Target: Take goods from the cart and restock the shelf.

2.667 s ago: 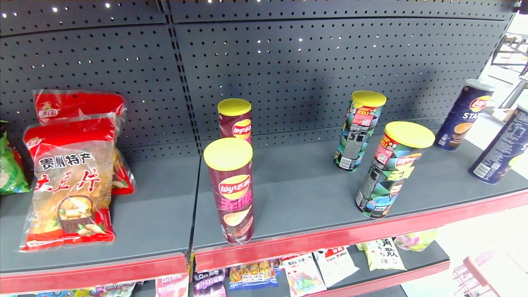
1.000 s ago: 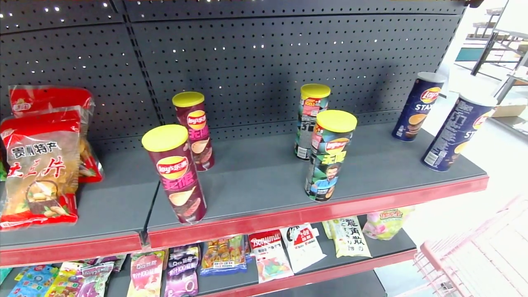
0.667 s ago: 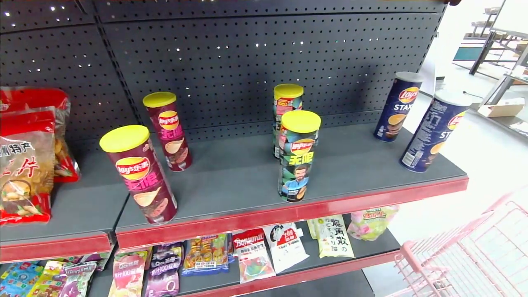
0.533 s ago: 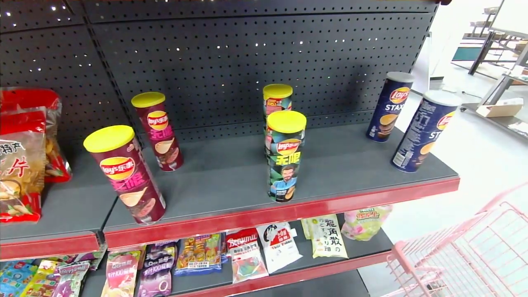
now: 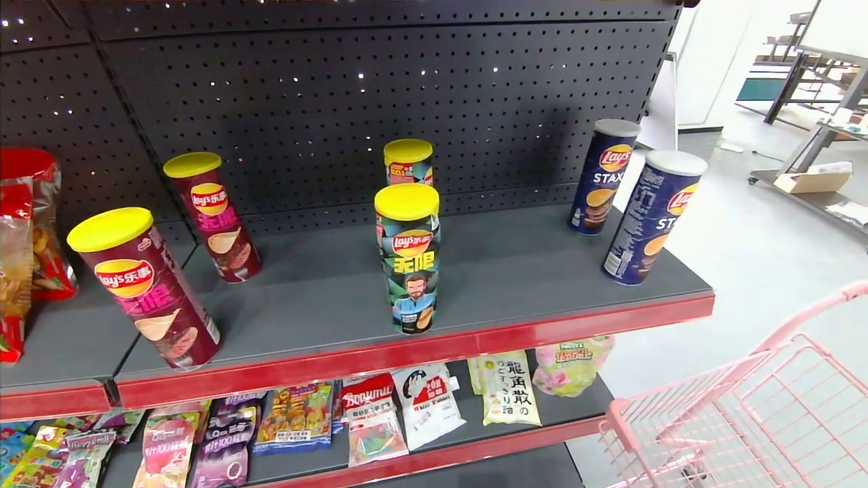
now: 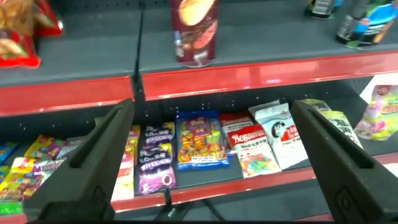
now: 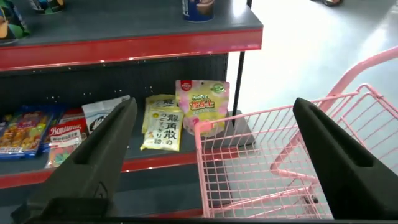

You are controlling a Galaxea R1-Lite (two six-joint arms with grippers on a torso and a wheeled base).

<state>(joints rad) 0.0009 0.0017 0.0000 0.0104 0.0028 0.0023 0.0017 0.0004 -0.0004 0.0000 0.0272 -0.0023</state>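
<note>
Shelf bears chip cans, snack bags below; pink cart beside.

You get the pink cart clipped by the head view's lower right edge. Red snack bags clipped left. Rear patterned can half hidden behind front patterned can.

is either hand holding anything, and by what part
Nothing is held: the left hand, facing the shelf, and the right hand, near the pink cart, are both open and empty.
</note>
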